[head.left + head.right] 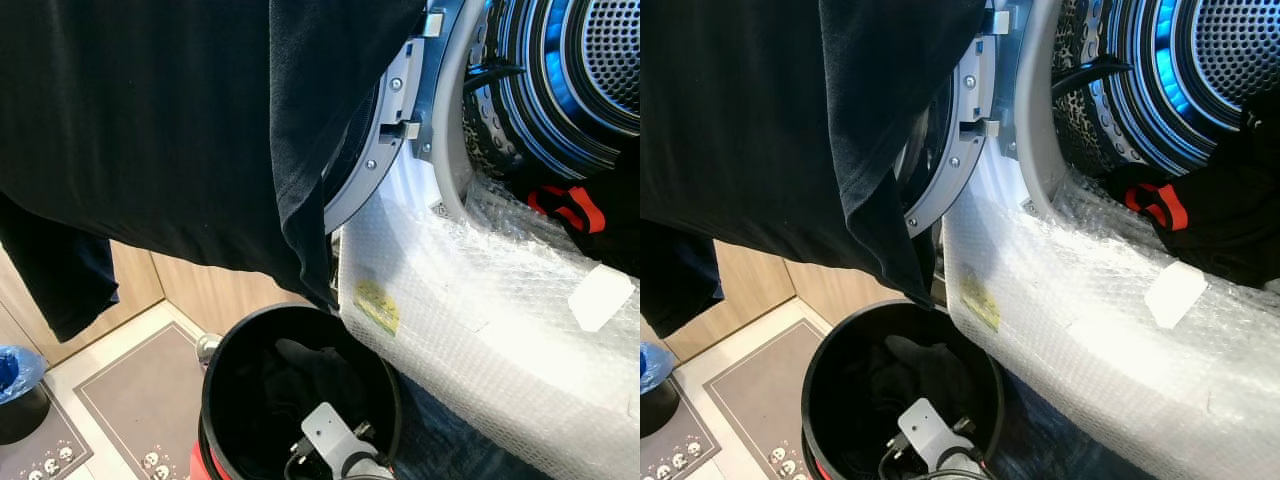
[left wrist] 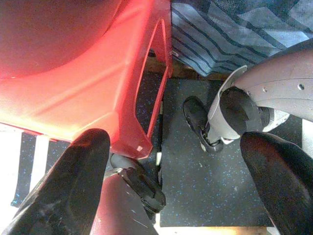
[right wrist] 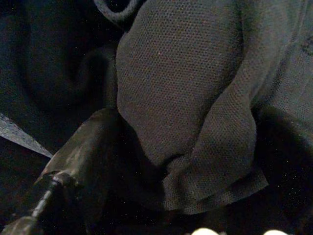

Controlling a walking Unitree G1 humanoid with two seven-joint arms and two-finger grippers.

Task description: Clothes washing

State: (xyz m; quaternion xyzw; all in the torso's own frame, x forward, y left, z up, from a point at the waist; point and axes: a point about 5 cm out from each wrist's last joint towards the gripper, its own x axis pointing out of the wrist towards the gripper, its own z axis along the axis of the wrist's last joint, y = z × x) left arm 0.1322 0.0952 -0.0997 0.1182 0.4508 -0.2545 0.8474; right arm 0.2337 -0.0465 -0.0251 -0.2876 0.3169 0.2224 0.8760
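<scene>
A large black garment hangs across the upper left of the head views, one sleeve drooping toward the wooden wall panel and its lower edge draped over the open washer door. Right of it stands the washing machine, its front wrapped in bubble wrap with a yellow sticker and a white label on it; the metal drum glows blue inside, and a dark piece of clothing with a red band lies over the lower lip of the opening. Below the door sits a round black laundry basket holding dark clothes, with a red base just showing under its rim. The right arm reaches down into this basket, and in its wrist view the right end effector is pressed into dark mesh fabric, with one finger against the cloth; I cannot tell whether it is wide or closed on it. The left end effector hangs low with its fingers spread wide and holding nothing, beside a red plastic stool or base, above a dark speckled floor mat and the robot's own foot. On the floor at the left lie a grey mat and a bin with a blue bag.
</scene>
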